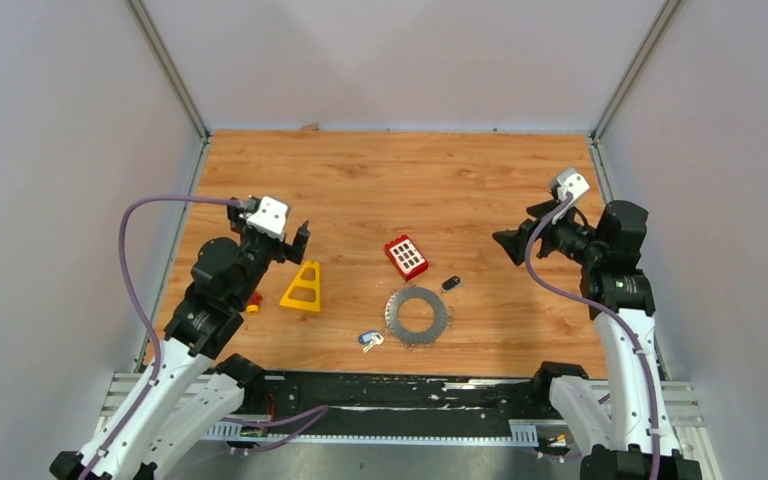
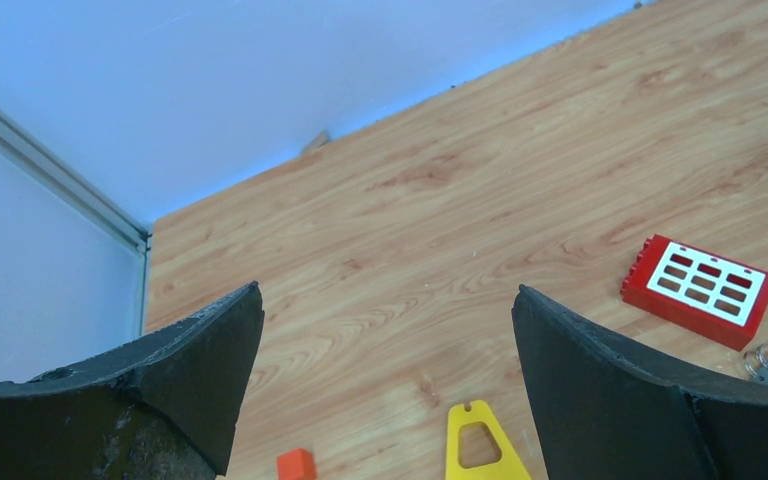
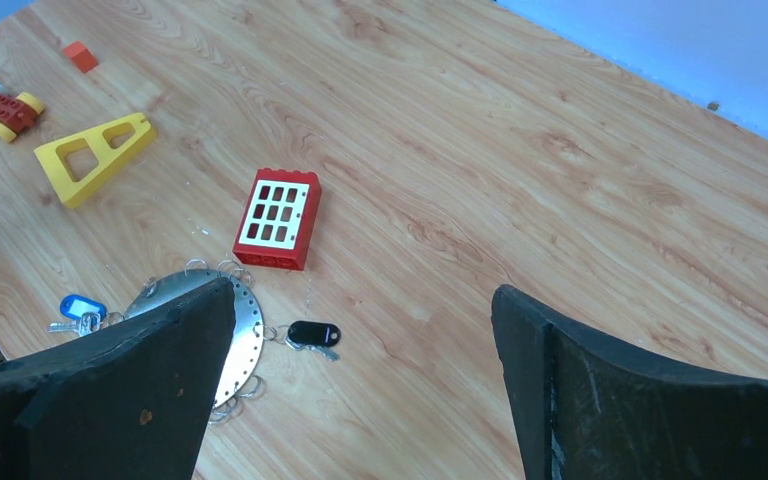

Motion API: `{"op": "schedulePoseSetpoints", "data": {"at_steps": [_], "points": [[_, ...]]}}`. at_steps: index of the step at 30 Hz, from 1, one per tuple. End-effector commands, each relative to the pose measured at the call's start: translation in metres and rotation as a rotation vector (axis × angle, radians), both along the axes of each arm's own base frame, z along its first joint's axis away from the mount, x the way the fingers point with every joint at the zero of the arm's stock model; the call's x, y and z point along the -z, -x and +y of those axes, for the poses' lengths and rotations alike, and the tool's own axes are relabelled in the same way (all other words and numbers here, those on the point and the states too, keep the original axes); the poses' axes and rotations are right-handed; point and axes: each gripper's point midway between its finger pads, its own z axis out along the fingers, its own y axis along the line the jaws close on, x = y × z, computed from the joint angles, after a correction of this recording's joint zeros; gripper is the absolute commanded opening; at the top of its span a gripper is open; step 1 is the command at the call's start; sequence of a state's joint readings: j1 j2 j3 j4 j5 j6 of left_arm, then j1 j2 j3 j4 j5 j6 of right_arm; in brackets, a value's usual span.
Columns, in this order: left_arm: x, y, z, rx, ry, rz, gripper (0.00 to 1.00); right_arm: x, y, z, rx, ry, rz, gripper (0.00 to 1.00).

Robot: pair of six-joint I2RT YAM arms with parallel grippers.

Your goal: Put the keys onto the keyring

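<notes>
While left hand (image 2: 388, 290), right hand (image 3: 362, 288) gape empty, black key (image 3: 313, 331), blue key (image 3: 82, 306) seemingly loose beside keyring (image 3: 245, 340).

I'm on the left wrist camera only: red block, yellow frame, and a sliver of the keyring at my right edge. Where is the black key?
Observer: The black key lies close beside the keyring, at its far right, below the red block in the top view.
Operator: And the blue one?
Observer: The blue key lies on the opposite side, at the keyring's near left.
Operator: Is the right hand busy with anything?
Observer: No. The right hand is open and holds nothing.
</notes>
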State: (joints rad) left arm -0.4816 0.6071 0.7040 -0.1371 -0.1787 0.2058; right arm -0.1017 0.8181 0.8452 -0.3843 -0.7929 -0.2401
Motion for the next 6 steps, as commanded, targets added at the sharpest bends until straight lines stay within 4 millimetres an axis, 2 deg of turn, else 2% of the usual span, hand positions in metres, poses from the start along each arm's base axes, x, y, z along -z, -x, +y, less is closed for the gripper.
{"op": "schedulePoseSetpoints", "data": {"at_steps": [1, 6], "points": [[-0.0046, -0.0009, -0.0038, 0.015, 0.036, -0.008, 1.00, -0.0157, -0.0019, -0.0018, 0.016, -0.002, -0.052, 1.00], [-0.0014, 0.0007, -0.0057, 0.030, 0.024, 0.003, 1.00, -0.0146, -0.0010, -0.0020, 0.015, 0.002, -0.050, 1.00]]}}
